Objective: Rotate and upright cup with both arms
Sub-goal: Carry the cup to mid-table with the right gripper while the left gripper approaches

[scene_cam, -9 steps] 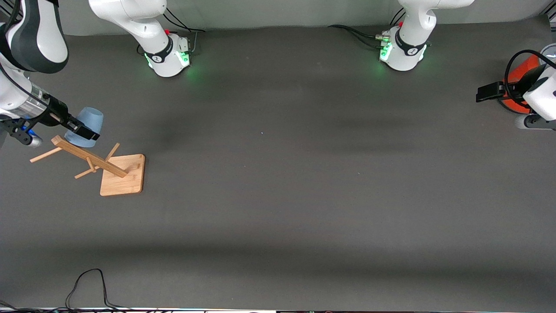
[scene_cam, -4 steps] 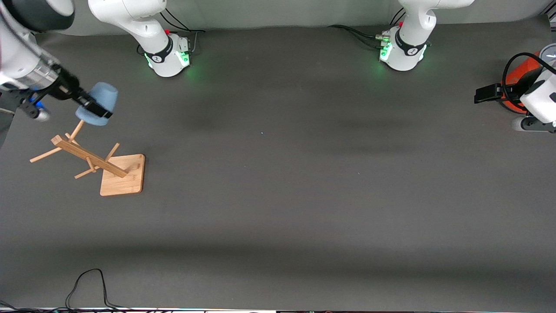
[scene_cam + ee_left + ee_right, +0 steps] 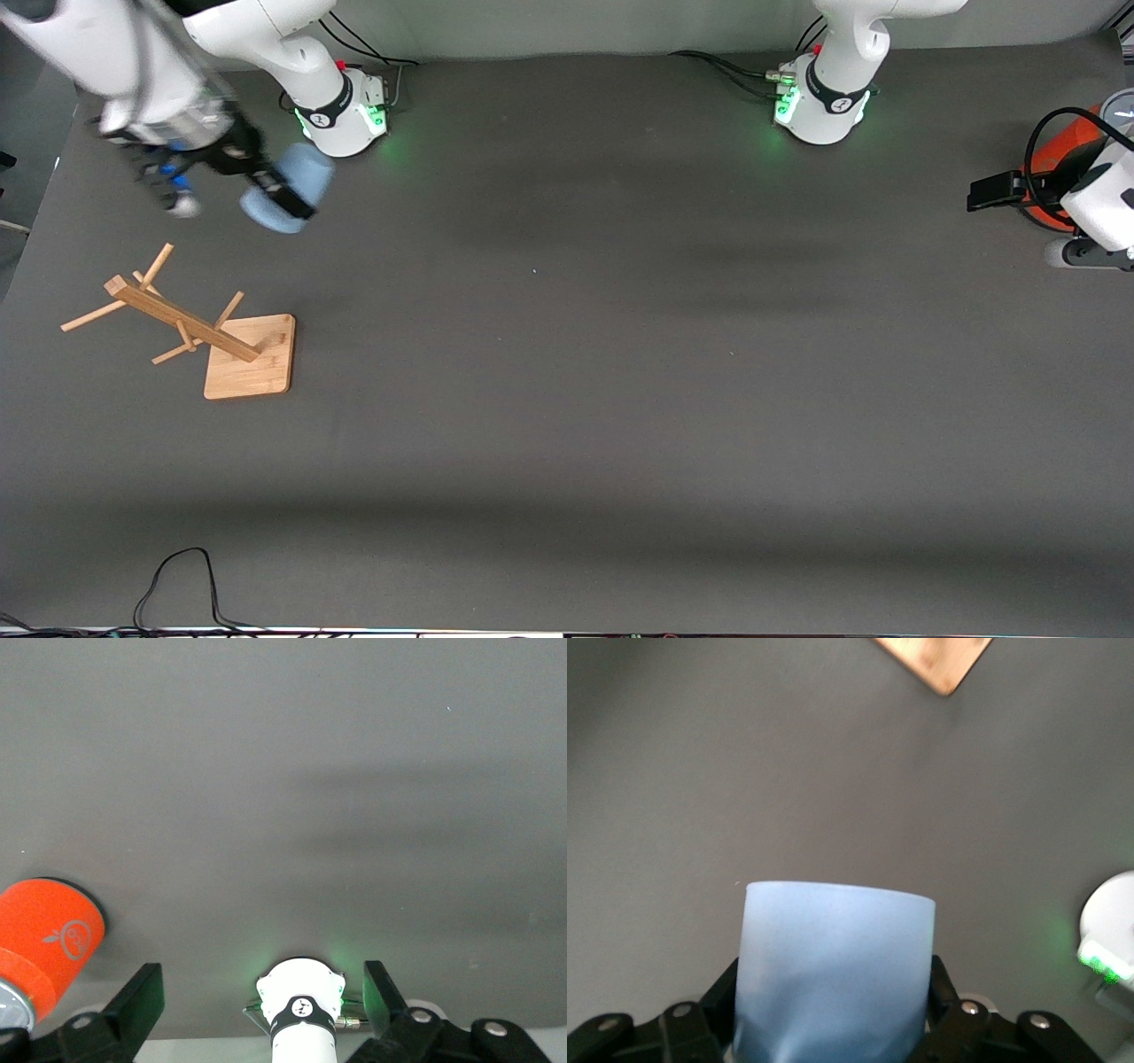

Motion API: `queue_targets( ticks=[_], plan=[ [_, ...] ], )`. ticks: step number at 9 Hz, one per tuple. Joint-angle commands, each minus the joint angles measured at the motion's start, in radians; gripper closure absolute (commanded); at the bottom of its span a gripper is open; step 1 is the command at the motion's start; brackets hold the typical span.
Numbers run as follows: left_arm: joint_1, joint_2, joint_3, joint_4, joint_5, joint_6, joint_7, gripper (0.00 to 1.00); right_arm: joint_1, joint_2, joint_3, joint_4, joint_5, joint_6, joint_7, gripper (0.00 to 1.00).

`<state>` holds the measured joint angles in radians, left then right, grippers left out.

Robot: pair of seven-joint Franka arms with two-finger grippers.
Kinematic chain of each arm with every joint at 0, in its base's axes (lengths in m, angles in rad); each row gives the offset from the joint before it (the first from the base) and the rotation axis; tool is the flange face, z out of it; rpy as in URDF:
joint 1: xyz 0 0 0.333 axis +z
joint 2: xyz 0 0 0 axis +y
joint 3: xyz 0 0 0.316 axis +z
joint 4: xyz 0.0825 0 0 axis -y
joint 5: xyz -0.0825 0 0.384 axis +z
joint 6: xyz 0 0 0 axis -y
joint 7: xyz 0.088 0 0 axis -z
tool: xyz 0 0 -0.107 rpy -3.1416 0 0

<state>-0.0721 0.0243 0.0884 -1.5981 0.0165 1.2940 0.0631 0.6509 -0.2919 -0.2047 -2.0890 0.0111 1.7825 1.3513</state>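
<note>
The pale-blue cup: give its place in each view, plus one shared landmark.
Front view: cup in the right claw, in the air near the right arm's base.
Left wrist view: not in it.
Right wrist view: cup between the fingers.
Shared landmark: wooden rack base.

Pale-blue cup (image 3: pixel 288 190), tan wooden rack (image 3: pixel 199 332), orange canister (image 3: pixel 44 939).

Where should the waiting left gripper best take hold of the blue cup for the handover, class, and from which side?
Probably on the free end of the cup that sticks out past the right gripper, whose fingers clamp its wall. The left gripper, open near the orange canister, should come from its own end of the table.
</note>
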Motion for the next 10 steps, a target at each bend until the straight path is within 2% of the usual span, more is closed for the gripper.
queue_targets(
  ticks=[1, 3, 5, 8, 10],
  plan=[
    [-0.006, -0.001, 0.005, 0.007, -0.009, -0.001, 0.009, 0.00, 0.161, 0.307, -0.013, 0.278, 0.017, 0.004, 0.263, 0.41],
    [-0.005, -0.001, 0.005, 0.007, -0.009, -0.010, 0.009, 0.00, 0.242, 0.576, -0.013, 0.538, 0.061, 0.006, 0.461, 0.41],
    [-0.005, -0.003, 0.004, 0.009, -0.010, -0.010, 0.009, 0.00, 0.292, 0.780, -0.013, 0.723, 0.066, 0.006, 0.624, 0.41],
    [-0.035, -0.003, 0.002, 0.014, -0.013, -0.004, -0.006, 0.00, 0.357, 1.018, -0.013, 0.920, 0.061, 0.046, 0.820, 0.41],
    [-0.098, 0.015, -0.004, 0.017, -0.013, 0.017, -0.019, 0.00, 0.389, 1.104, -0.013, 0.929, 0.056, 0.150, 0.905, 0.41]
  ],
)
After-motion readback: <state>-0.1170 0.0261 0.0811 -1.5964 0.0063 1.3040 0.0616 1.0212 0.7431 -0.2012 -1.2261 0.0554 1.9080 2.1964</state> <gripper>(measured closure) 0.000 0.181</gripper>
